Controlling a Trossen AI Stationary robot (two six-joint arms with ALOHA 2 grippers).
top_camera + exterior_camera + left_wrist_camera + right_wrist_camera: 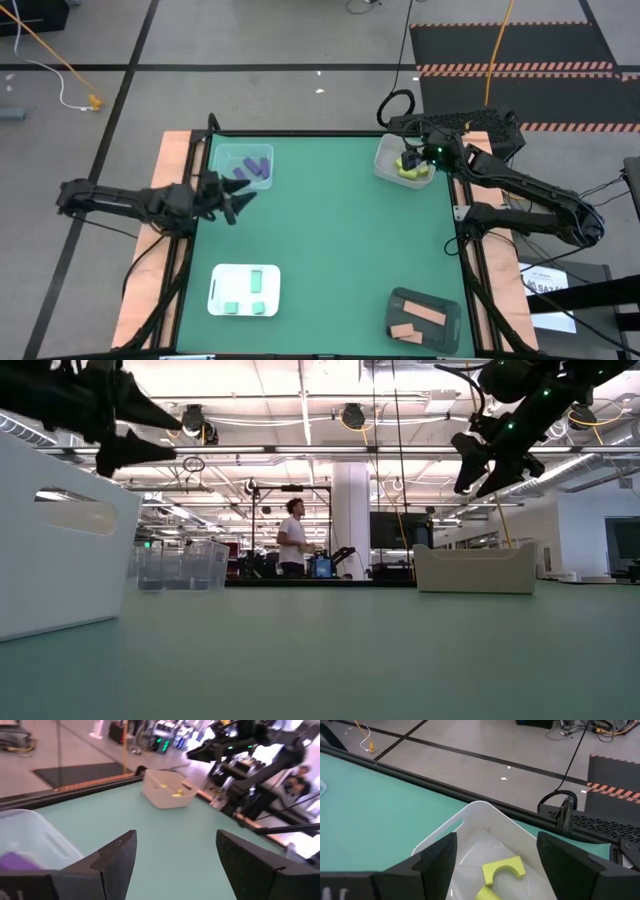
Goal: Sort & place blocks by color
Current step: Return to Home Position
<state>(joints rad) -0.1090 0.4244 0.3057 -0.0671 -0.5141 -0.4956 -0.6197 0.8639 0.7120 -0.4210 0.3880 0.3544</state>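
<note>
Purple blocks [252,168] lie in a clear tub [243,156] at the far left. Yellow blocks [409,170] lie in a white tub [386,160] at the far right; a yellow arch [503,869] shows in the right wrist view. Mint green blocks [250,293] lie on a white tray [218,290] near left. Salmon pink blocks [418,320] lie on a dark tray [450,310] near right. My left gripper [238,198] is open, raised just near the purple tub. My right gripper [412,158] is open above the yellow tub [470,830], holding nothing.
The middle of the green table [340,230] holds nothing between the four containers. A person [293,538] stands far off in the room behind the table. Cables run over the floor beyond the far edge.
</note>
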